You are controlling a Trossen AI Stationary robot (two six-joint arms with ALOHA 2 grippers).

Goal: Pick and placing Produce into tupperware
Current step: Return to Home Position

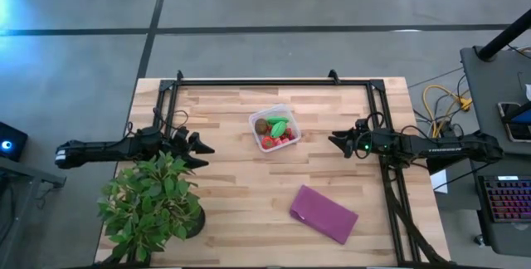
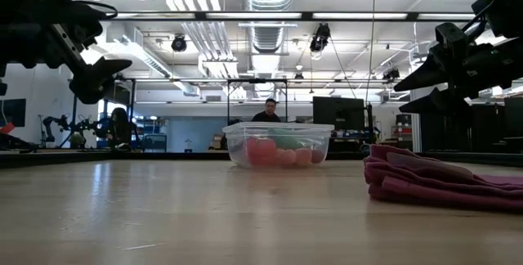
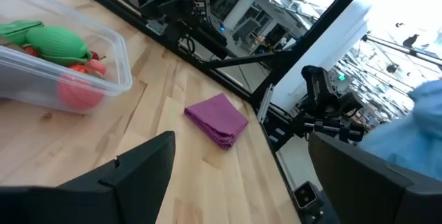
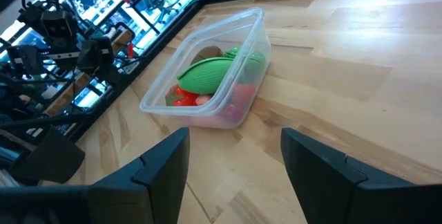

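The clear tupperware (image 1: pixel 275 128) stands on the wooden table a little beyond its middle, also seen in the right wrist view (image 4: pixel 257 27). In it lies the produce (image 4: pixel 217 72): green pods on top, a brown ball and red pieces below. My left gripper (image 1: pixel 205 150) hangs open above the table's left side, well clear of the box. My right gripper (image 1: pixel 336 142) hangs open above the right side, pointing at the box from a distance, with nothing between its fingers.
A leafy potted plant (image 1: pixel 152 200) stands at the near left corner, just beside my left arm. A folded purple cloth (image 1: pixel 323 213) lies near the front right. A black frame (image 1: pixel 274 82) runs along the table's far and side edges. People show in the room beyond.
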